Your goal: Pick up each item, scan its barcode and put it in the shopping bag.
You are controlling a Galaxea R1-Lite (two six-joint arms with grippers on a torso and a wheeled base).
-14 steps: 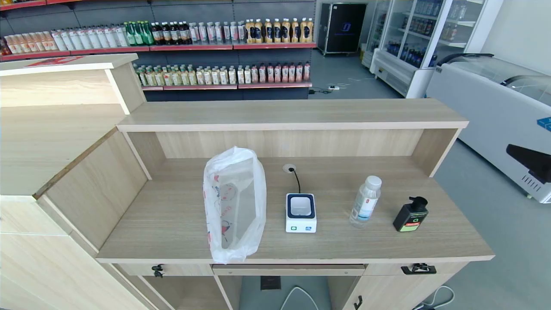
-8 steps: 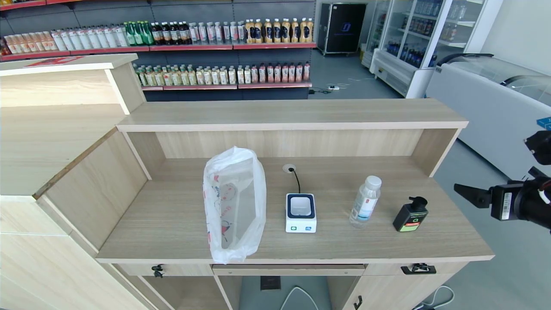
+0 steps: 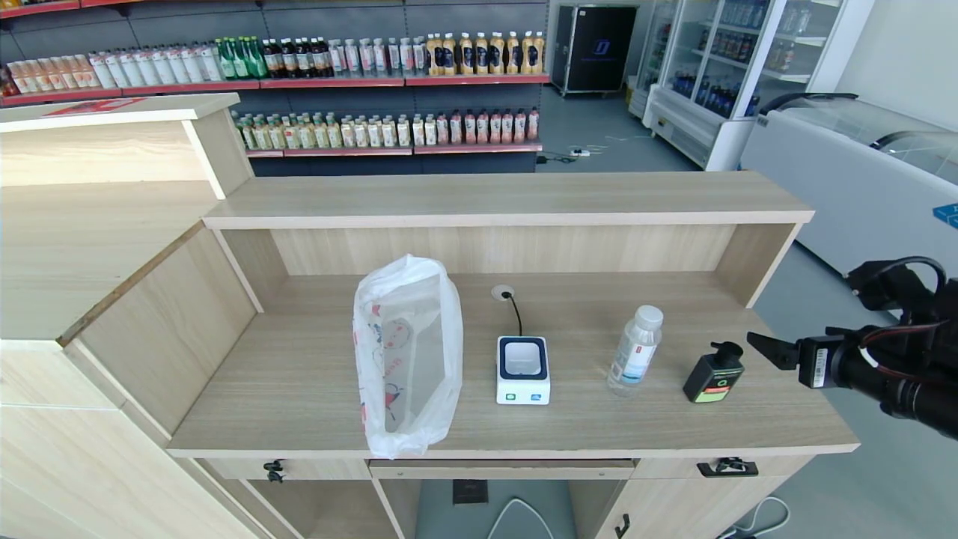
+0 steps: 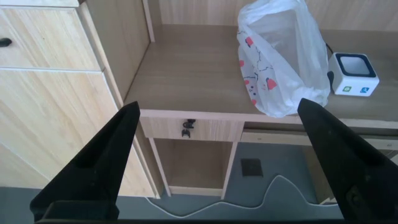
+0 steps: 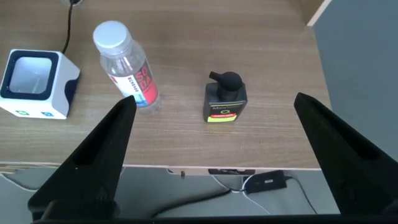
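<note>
The worktop (image 3: 299, 389) has open room left of the shopping bag (image 3: 408, 352) and along its front edge. The bag stands left of centre, and I can't make out its inside. To its right stand the scanner (image 3: 523, 370), water bottle (image 3: 636, 350) and pump bottle (image 3: 713, 374), which is near the right edge. My right pincer (image 3: 765, 348), wide, has come in closer to the pump bottle. My left pincer (image 4: 217, 104) hangs wide, out front.

A shop: a wooden checkout counter (image 3: 314, 389) with a barcode scanner (image 3: 523, 369), shelves of bottled drinks (image 3: 389, 60) and glass-door fridges (image 3: 718, 52) behind.
</note>
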